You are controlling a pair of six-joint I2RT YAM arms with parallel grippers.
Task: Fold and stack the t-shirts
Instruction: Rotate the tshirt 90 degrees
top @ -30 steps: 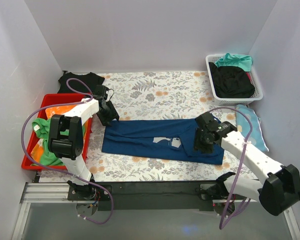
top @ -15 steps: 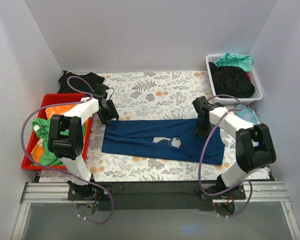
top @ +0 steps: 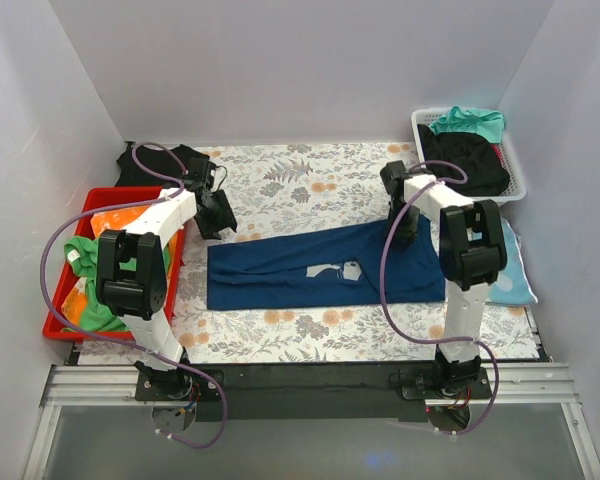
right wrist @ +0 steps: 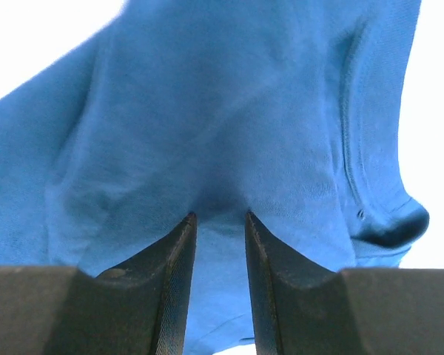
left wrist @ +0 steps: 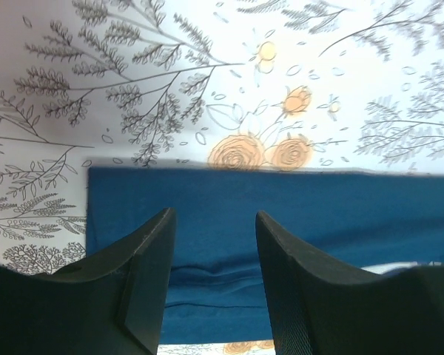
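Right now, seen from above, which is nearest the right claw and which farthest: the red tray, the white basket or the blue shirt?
1. The blue shirt, mid-table, under the right claw.
2. The white basket, in the back right corner.
3. The red tray, across the table at the left edge.

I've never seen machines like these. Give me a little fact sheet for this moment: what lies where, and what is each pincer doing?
Workpiece: navy t-shirt, spread on the flowered table, pale print facing up
Left pincer: open, above the shirt's far left corner
Right pincer: part open, pressing on the shirt's cloth near its far right edge
White basket: far right, holds a black shirt and a teal shirt
Red tray: left side, holds green cloth
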